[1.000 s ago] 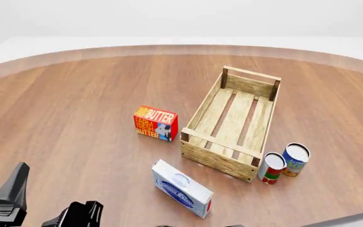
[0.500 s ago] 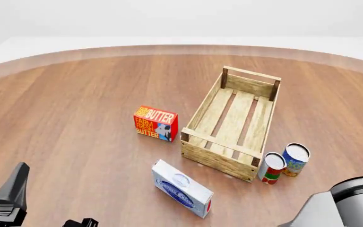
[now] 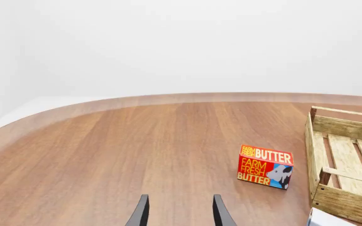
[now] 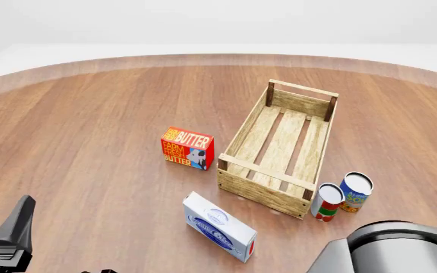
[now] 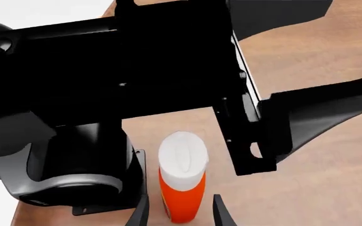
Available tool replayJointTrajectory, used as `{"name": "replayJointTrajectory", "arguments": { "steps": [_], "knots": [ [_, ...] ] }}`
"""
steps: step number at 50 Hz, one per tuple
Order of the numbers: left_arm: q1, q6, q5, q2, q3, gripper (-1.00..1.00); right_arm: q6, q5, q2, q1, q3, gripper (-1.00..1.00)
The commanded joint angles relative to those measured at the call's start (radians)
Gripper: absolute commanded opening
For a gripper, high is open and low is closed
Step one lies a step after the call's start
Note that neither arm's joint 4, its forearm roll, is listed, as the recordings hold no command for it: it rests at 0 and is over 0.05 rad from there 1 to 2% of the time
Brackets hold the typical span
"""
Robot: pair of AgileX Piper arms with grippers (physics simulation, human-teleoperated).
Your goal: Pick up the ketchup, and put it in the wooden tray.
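The right jaws (image 5: 177, 213) are open around the tall orange-red ketchup bottle with a white cap (image 5: 182, 181). The left jaws (image 3: 178, 212) are open and hold nothing.

1. You are working in a simulated tabletop test scene, not a real room: every surface is a clean computer render.
2. Ahead of your left arm's parted jaws a round wood-grain table (image 3: 137, 141) ends in a curved edge, and past it there is only blank white, with no walls or furniture.
3. The props are loose groceries, as in a pantry exercise: a butter box (image 4: 187, 148), a white-and-blue flat box (image 4: 218, 226), two cans (image 4: 342, 195) and a wooden tray (image 4: 279, 149).
4. Beyond your right arm's jaws stands the ketchup (image 5: 182, 181), close beside the black and grey base of an arm (image 5: 86, 155) mounted on the same tabletop.
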Motion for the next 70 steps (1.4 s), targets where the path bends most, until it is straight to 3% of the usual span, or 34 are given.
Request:
{"name": "replayJointTrajectory", "arguments": {
  "steps": [1,35,36,70],
  "knots": [
    [0.0,0.0,0.0,0.0,0.0,1.0,0.004,-0.008,0.038,-0.002,-0.019,1.0],
    [0.0,0.0,0.0,0.0,0.0,1.0,-0.021,0.017,0.103,-0.001,-0.1,1.0],
    [0.0,0.0,0.0,0.0,0.0,1.0,-0.026,0.015,0.103,-0.003,-0.098,-1.0],
    [0.0,0.0,0.0,0.0,0.0,1.0,-0.043,-0.06,-0.086,-0.04,0.132,-1.0]
  ]
}}
